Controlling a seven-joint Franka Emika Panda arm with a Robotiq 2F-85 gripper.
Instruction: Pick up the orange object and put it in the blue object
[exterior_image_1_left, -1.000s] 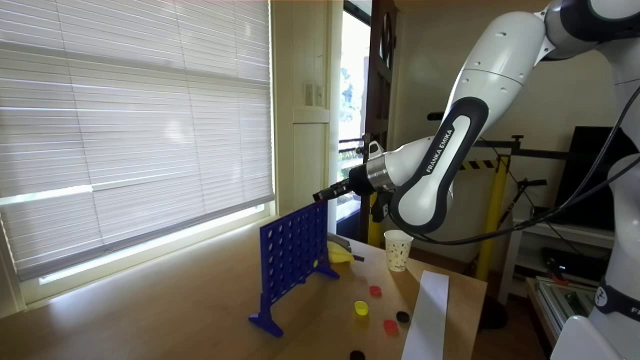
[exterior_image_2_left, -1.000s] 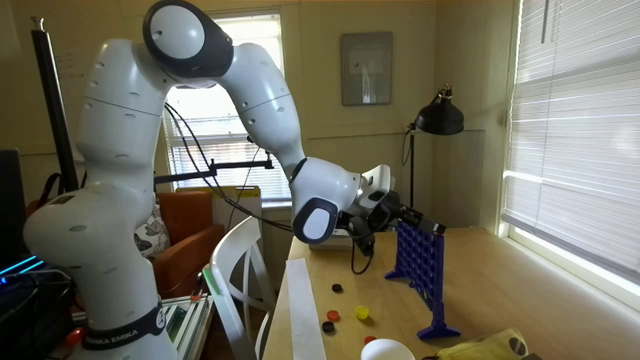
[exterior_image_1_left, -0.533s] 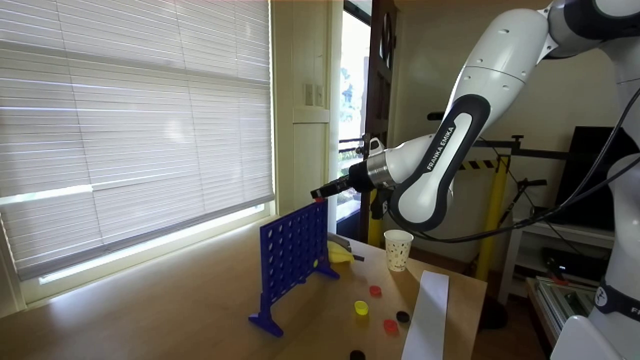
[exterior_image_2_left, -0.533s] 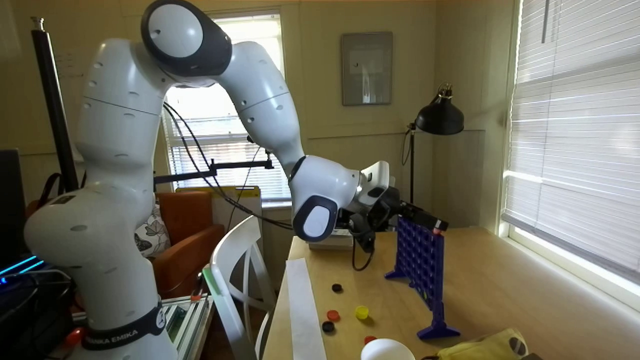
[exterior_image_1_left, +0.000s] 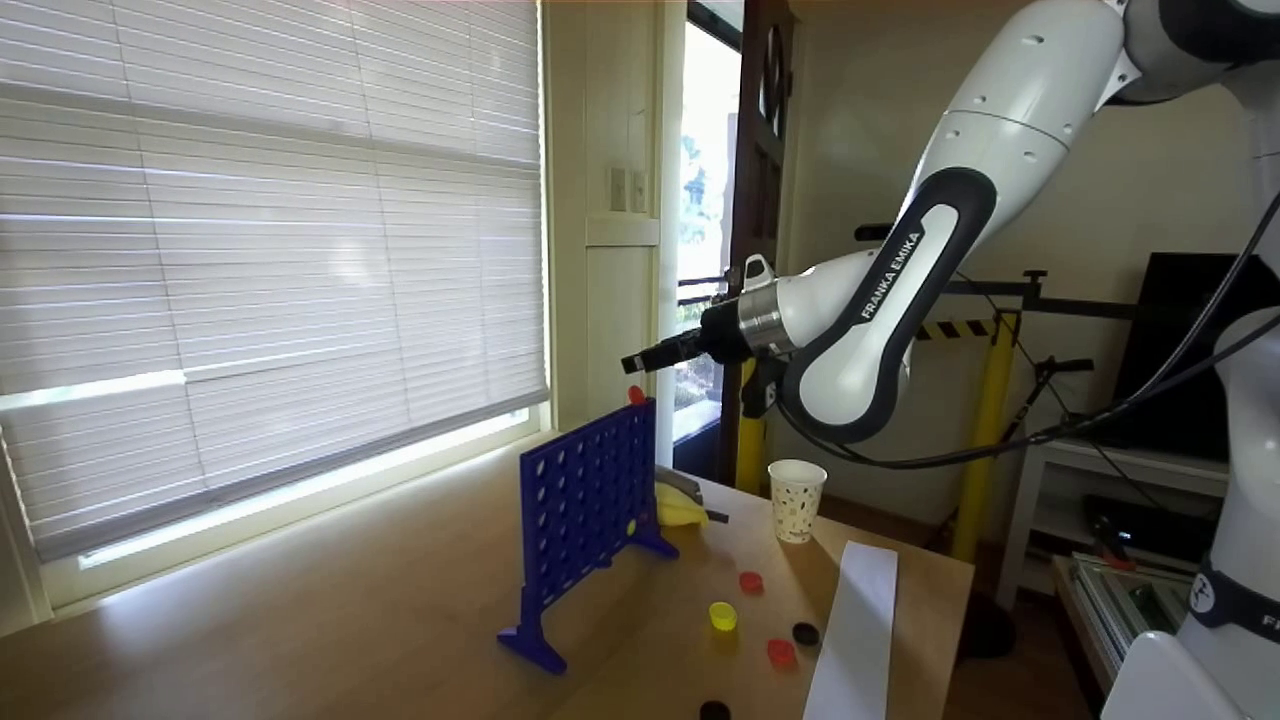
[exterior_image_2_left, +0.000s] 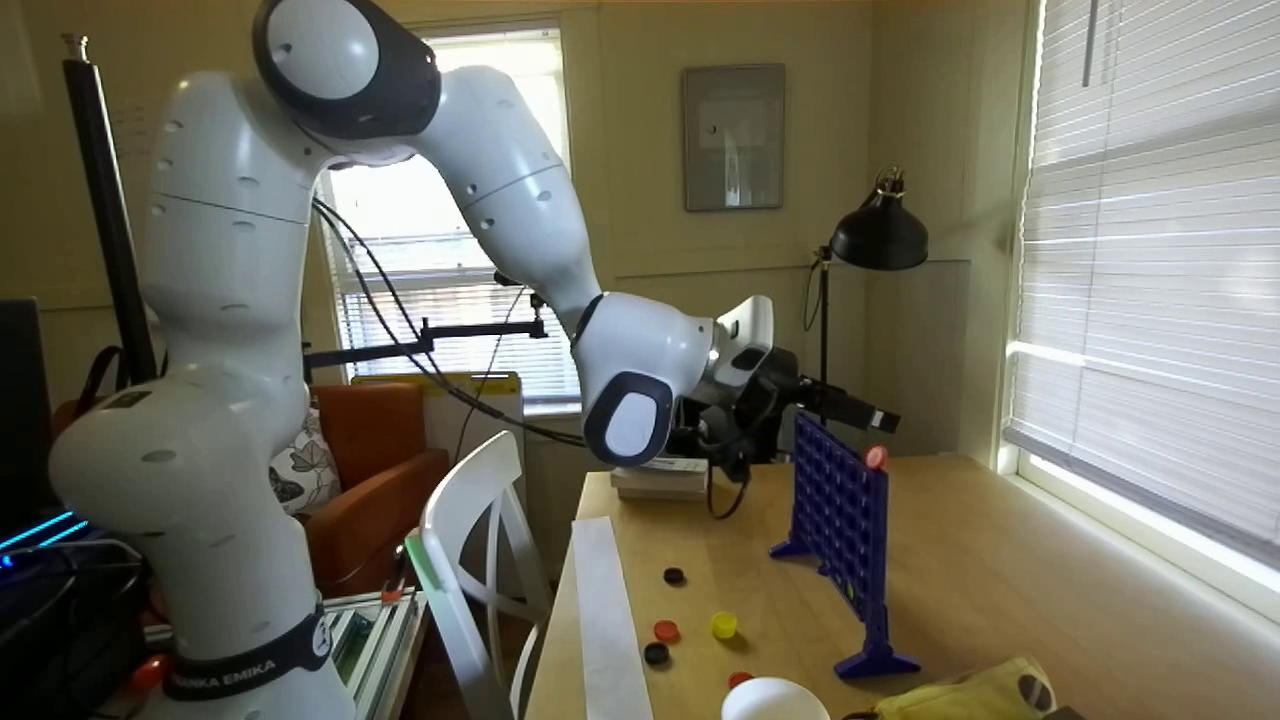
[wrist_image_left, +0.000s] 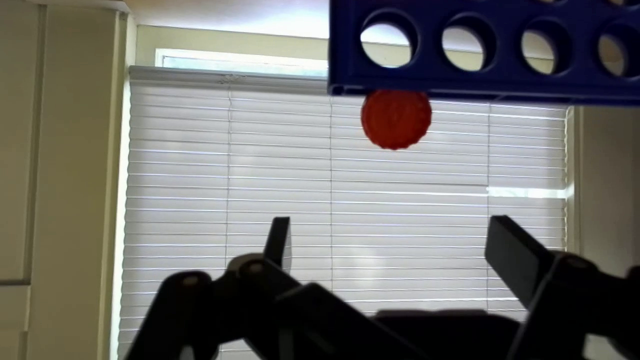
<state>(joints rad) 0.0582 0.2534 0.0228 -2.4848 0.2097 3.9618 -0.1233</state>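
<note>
The orange object (wrist_image_left: 396, 119), a round orange-red token, stands on edge at the end of the top rim of the blue object (exterior_image_1_left: 590, 500). Most of the disc sticks out above the rim; in the wrist view a small part is hidden by the grid's edge. Both exterior views show this token (exterior_image_2_left: 876, 457) free of the fingers. The blue grid (exterior_image_2_left: 840, 520) is upright on its two feet. Just above the token hovers my gripper (exterior_image_1_left: 632, 365), apart from it. In the wrist view my gripper (wrist_image_left: 388, 220) is wide open, with only the window blinds seen between its fingers.
On the table lie two more red tokens (exterior_image_1_left: 751, 582), a yellow token (exterior_image_1_left: 722, 616) and black tokens (exterior_image_2_left: 674, 576). A patterned paper cup (exterior_image_1_left: 797, 500) and a long white strip (exterior_image_1_left: 850, 640) are near the table's edge. A yellow item (exterior_image_2_left: 965, 692) lies beyond the grid's foot.
The fingers have opened and let go of the token, which stays on the grid's top rim. My gripper has risen a little above it. The grid has not moved.
</note>
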